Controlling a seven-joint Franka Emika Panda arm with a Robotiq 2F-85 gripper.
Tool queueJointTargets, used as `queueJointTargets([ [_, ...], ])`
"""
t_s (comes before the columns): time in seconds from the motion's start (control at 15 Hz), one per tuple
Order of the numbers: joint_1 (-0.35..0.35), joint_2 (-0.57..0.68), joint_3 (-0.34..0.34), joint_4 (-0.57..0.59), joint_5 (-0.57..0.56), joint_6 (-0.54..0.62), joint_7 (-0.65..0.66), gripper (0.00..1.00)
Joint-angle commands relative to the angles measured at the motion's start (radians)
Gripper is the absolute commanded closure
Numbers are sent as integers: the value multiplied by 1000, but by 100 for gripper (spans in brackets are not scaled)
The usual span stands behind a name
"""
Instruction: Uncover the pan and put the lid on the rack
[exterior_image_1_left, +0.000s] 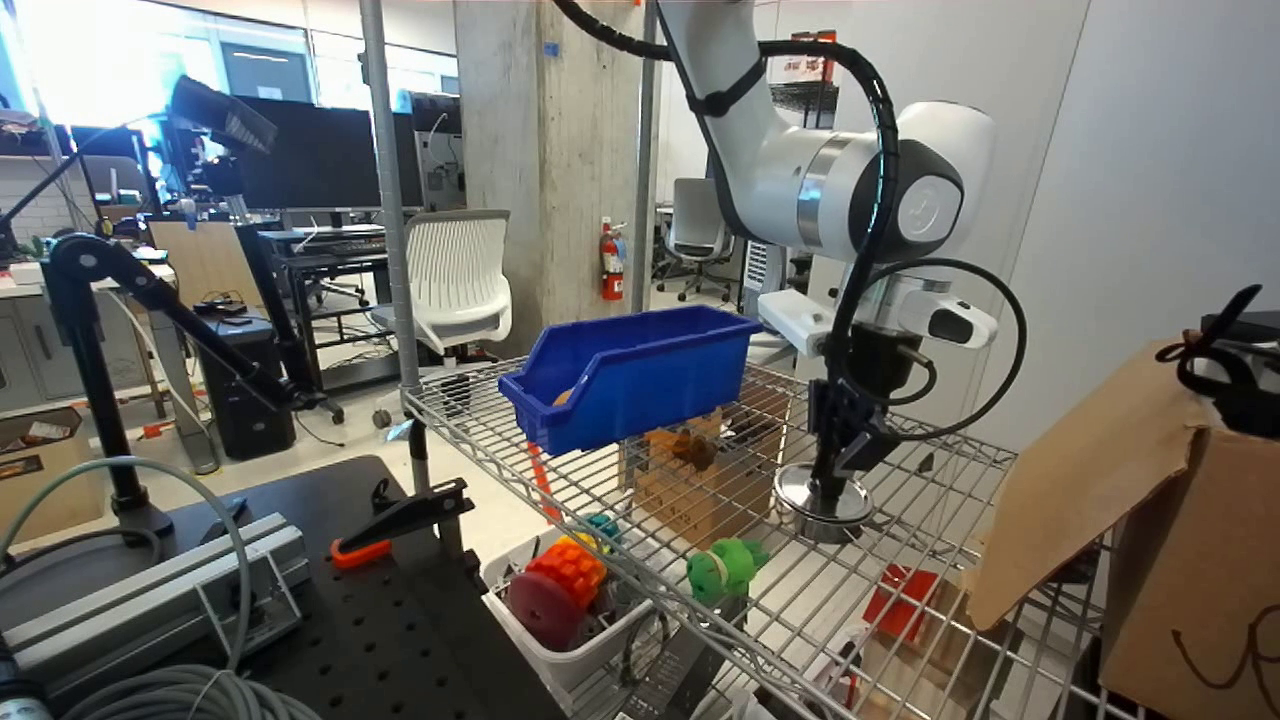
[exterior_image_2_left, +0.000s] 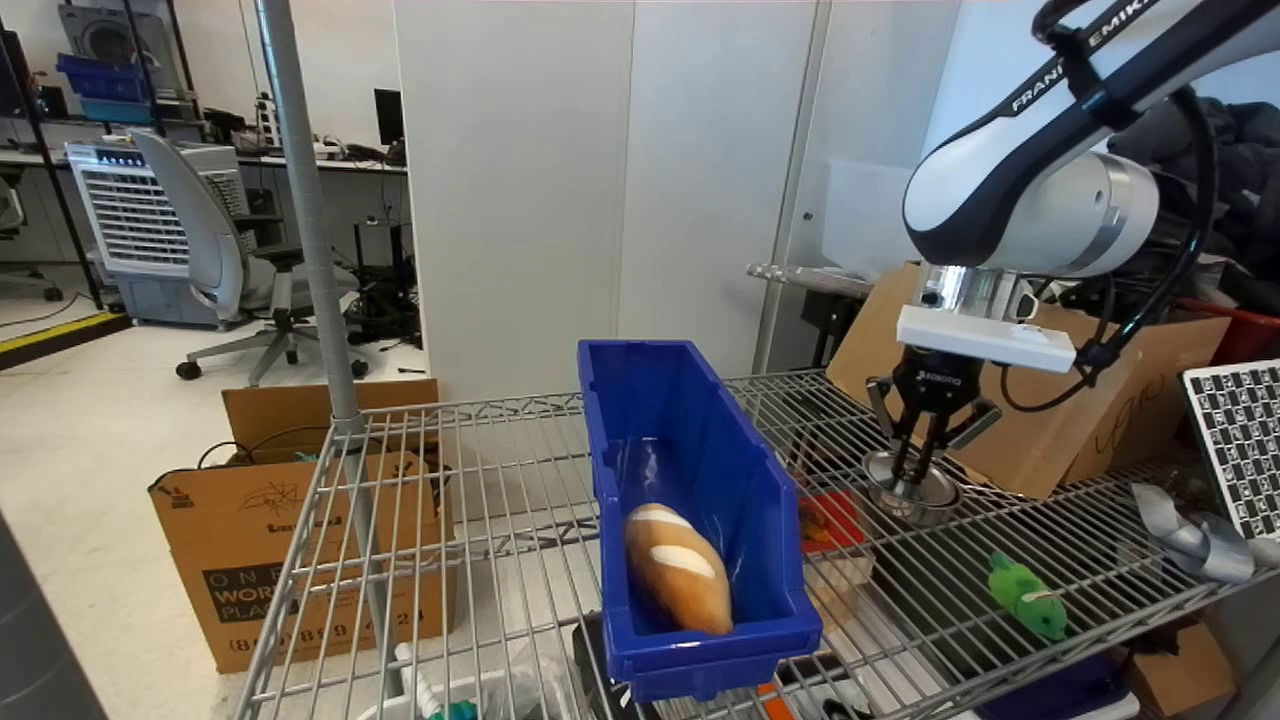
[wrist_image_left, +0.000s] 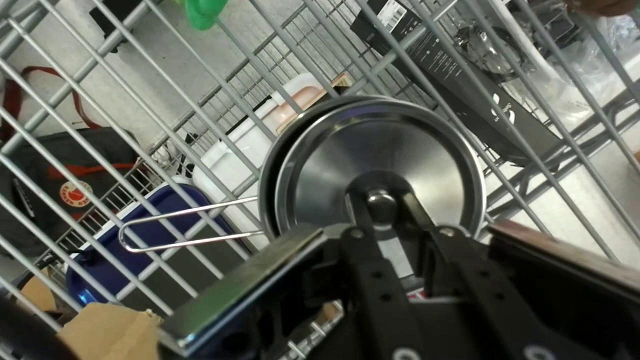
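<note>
Wrist view, left to right: wire handle (wrist_image_left: 200, 208) pointing left over the rack (wrist_image_left: 65, 89), then the pan (wrist_image_left: 268, 185) resting on it, then the round lid (wrist_image_left: 335, 165) over the pan, no long axis, offset right with the pan's rim showing at left (seated or just raised, can't tell), its knob (wrist_image_left: 382, 202) dead centre in the claw (wrist_image_left: 383, 199), which is drawn in narrow and looks clamped on it, so I'd judge straight up comes first. In an exterior view, same direction: brown carton (exterior_image_2_left: 230, 540) printed "ONE", "WOR…", "PLAC…", rest too broken up to read; "ROBOTIQ" on the claw; "FRANK…", "EMIK…" along the arm (exterior_image_2_left: 1070, 215).
</note>
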Motion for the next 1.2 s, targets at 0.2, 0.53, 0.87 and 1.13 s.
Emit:
queueJointTargets([
  [0.2, 4, -111, 13, -99, 36, 25, -49, 95],
  [0.53, 58, -350, 38, -351, 5, 62, -117, 95],
  [0.87, 140, -473, 63, -556, -36, -14, -118, 95],
  [1.13, 205, -442, 61, -622, -102, 63, -88, 95],
])
